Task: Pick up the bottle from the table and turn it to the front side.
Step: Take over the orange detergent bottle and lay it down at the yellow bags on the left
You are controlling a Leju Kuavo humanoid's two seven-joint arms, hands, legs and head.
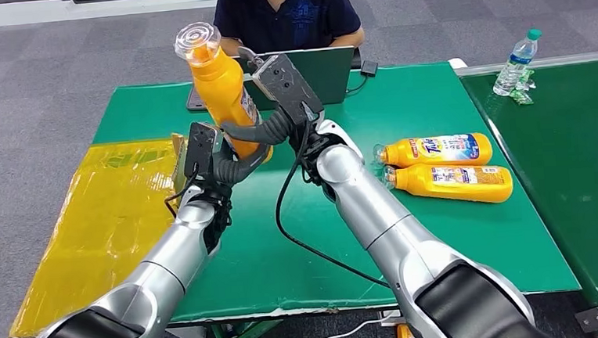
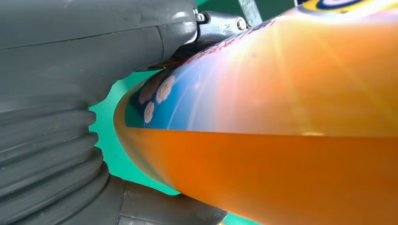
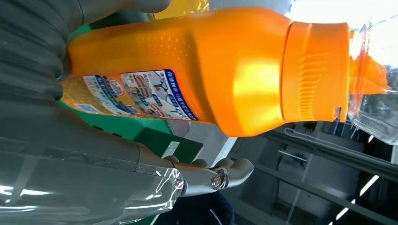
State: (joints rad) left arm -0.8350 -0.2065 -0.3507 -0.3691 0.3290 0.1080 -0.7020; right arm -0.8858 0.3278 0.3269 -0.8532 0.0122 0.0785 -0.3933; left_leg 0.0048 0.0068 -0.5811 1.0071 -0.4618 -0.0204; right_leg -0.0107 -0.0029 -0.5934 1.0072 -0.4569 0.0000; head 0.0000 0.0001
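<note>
Left robot hand (image 1: 229, 161) and right robot hand (image 1: 281, 119) gripping upright orange bottle (image 1: 220, 84), above green table (image 1: 401, 100)

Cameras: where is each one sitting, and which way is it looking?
Head view: high on the robot, looking forward and down at the green table; both silver arms show, with the left hand and right hand on the raised orange bottle.
Left wrist view: behind the left hand, against the bottle's label.
Right wrist view: behind the right hand, facing the bottle's orange cap.
All three share that bottle.
</note>
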